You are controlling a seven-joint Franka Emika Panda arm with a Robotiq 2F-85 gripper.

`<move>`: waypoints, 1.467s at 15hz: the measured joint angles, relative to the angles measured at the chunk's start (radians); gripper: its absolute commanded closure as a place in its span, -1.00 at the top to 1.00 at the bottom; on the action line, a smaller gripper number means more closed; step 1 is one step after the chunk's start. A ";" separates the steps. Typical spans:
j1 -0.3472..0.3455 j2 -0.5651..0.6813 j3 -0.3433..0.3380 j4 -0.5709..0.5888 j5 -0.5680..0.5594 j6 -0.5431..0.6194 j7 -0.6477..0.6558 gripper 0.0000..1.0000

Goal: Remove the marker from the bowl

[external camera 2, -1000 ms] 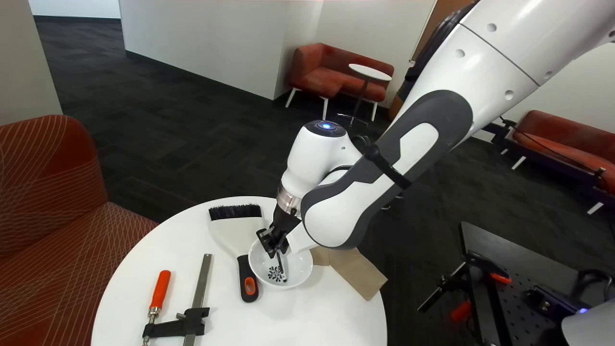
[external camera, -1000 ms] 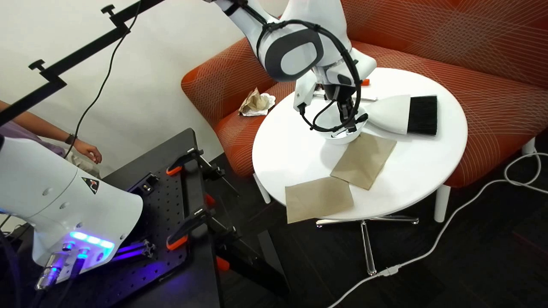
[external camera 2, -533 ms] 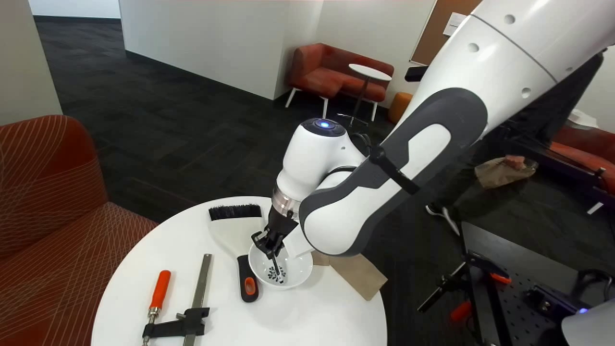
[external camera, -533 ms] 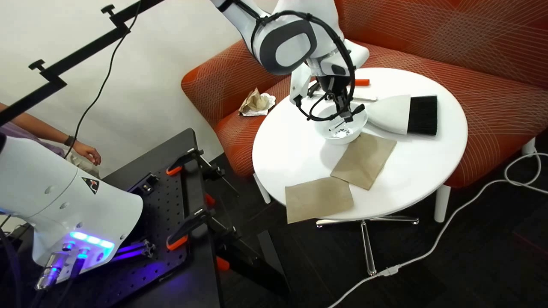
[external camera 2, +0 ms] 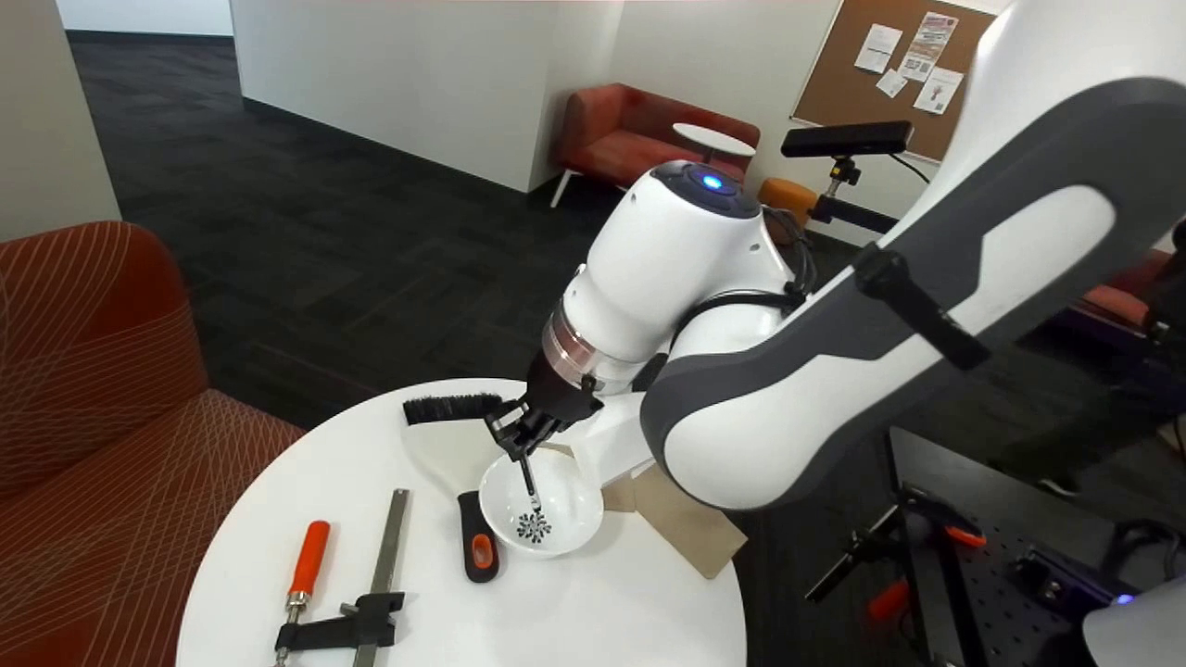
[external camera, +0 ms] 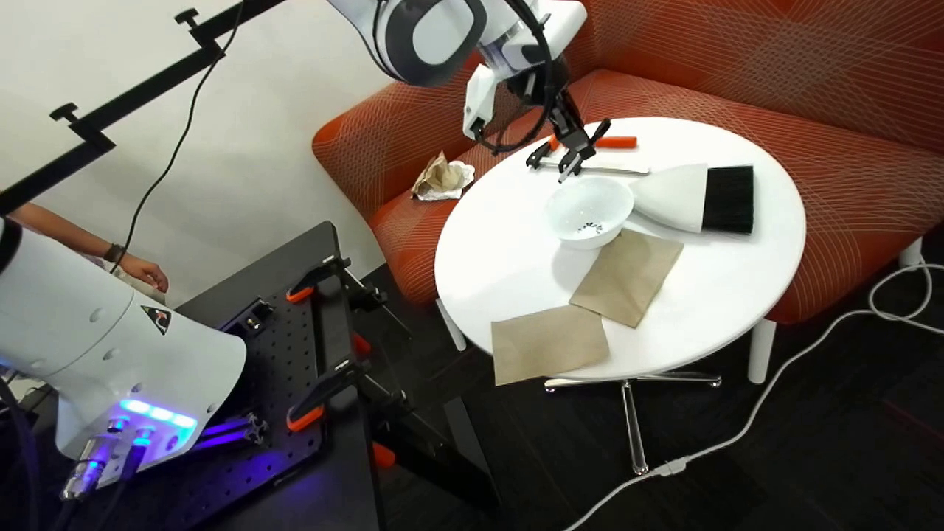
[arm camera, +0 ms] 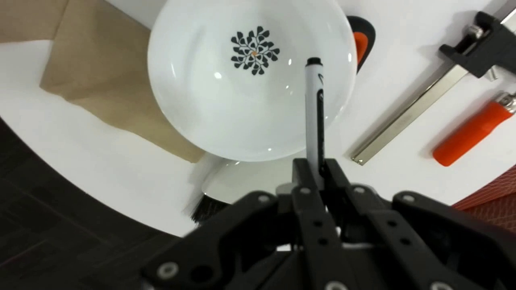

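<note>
The marker (arm camera: 314, 117) is a thin white and black pen with a black end. My gripper (arm camera: 316, 169) is shut on it near one end, and the other end sticks out from the fingertips. The white bowl (arm camera: 225, 117) has a dark flower print inside and stands on the round table. In an exterior view the gripper (external camera: 579, 150) and marker (external camera: 569, 171) are raised above the bowl (external camera: 579, 208), by its rim. In an exterior view the marker (external camera 2: 528, 476) hangs tilted from the gripper, in front of the bowl (external camera 2: 574, 505); the two look apart.
A white brush with black bristles (external camera: 675, 198) lies beside the bowl on the white table (external camera: 509, 258). A bar clamp (external camera 2: 361, 622) with an orange handle (external camera 2: 310, 559) lies nearby. Two brown paper pieces (external camera: 549, 343) lie on the table's near side. A red sofa (external camera: 774, 81) stands behind.
The arm has risen and drawn back from the bowl, with the marker in the gripper. The marker was inside the bowl and is now above it. The bowl has not moved.
</note>
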 measured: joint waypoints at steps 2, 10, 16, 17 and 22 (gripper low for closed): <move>0.006 -0.052 0.018 -0.043 -0.017 -0.007 -0.023 -0.94; -0.148 -0.137 0.262 -0.104 -0.078 -0.193 -0.235 -0.94; -0.255 -0.068 0.389 -0.049 -0.099 -0.309 -0.419 -0.94; -0.262 -0.045 0.396 -0.031 -0.110 -0.316 -0.439 -0.94; -0.264 0.075 0.412 0.074 -0.162 -0.322 -0.513 -0.94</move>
